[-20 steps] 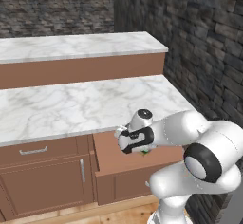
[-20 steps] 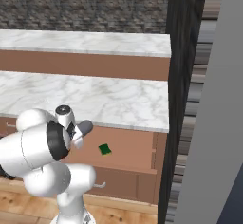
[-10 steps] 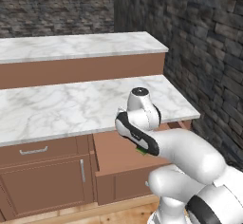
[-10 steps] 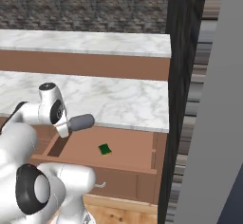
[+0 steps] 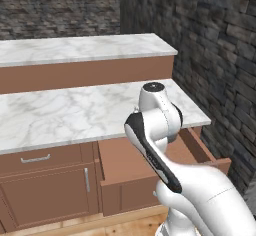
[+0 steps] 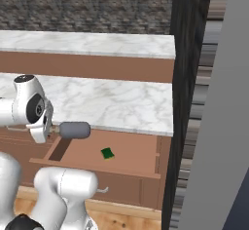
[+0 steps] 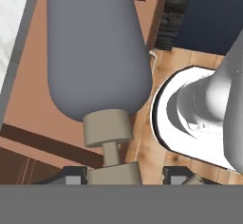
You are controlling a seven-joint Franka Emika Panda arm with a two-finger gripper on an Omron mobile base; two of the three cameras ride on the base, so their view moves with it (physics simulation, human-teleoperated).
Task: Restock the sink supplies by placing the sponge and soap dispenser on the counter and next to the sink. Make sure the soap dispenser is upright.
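My gripper [image 7: 124, 176] is shut on the soap dispenser [image 7: 95, 47], a dark grey rounded bottle, with its light pump top [image 7: 108, 128] between the fingertips [image 7: 71, 175]. In the right base view the soap dispenser [image 6: 74, 130] lies horizontal in the air over the left part of the open wooden drawer [image 6: 131, 151], held at the gripper [image 6: 57, 129]. The green sponge [image 6: 107, 153] rests flat on the drawer's floor, to the right of and below the bottle. The sink and its counter are out of view.
A plain marble worktop [image 5: 75, 115] runs above the drawer, with a higher marble ledge [image 5: 75, 47] behind it. A dark stone wall [image 5: 215, 55] closes the right side and stands by the drawer's right end. A closed drawer with a handle [image 5: 35, 158] sits to the left.
The arm has swung and straightened up, and the held soap dispenser has shifted slightly left over the drawer. The sponge has stayed where it was.
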